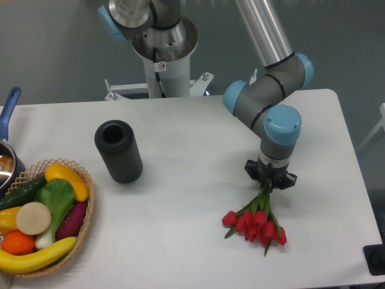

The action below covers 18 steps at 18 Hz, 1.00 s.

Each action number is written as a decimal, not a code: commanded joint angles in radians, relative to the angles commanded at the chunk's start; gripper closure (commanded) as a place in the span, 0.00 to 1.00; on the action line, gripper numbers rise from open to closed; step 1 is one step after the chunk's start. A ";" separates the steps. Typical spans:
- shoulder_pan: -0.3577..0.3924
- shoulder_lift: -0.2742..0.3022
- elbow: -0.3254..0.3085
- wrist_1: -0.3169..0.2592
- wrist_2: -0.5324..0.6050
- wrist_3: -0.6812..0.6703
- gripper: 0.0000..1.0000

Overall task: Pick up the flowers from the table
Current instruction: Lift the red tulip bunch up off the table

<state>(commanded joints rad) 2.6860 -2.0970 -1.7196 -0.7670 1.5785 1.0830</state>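
Note:
The flowers (pixel 255 221), a small bunch of red tulips with green stems, are at the right front of the white table (pixel 192 132). The red heads point toward the front edge and the stems run up into my gripper (pixel 269 183). The gripper points straight down over the stem ends and looks shut on them; its fingers are mostly hidden under the wrist. I cannot tell whether the tulip heads touch the tabletop or hang just above it.
A black cylinder (pixel 118 150) stands left of centre. A wicker basket (pixel 84 229) with vegetables and fruit sits at the front left edge. A pot with a blue handle (pixel 9 105) is at the far left. The robot base (pixel 162 60) stands behind the table.

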 joint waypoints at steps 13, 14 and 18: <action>0.054 0.045 0.165 -0.113 0.002 -0.052 1.00; 0.052 0.043 0.195 -0.165 0.002 -0.051 1.00; 0.052 0.017 0.307 -0.325 0.000 -0.051 1.00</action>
<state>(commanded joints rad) 2.7382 -2.0800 -1.4130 -1.0919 1.5785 1.0324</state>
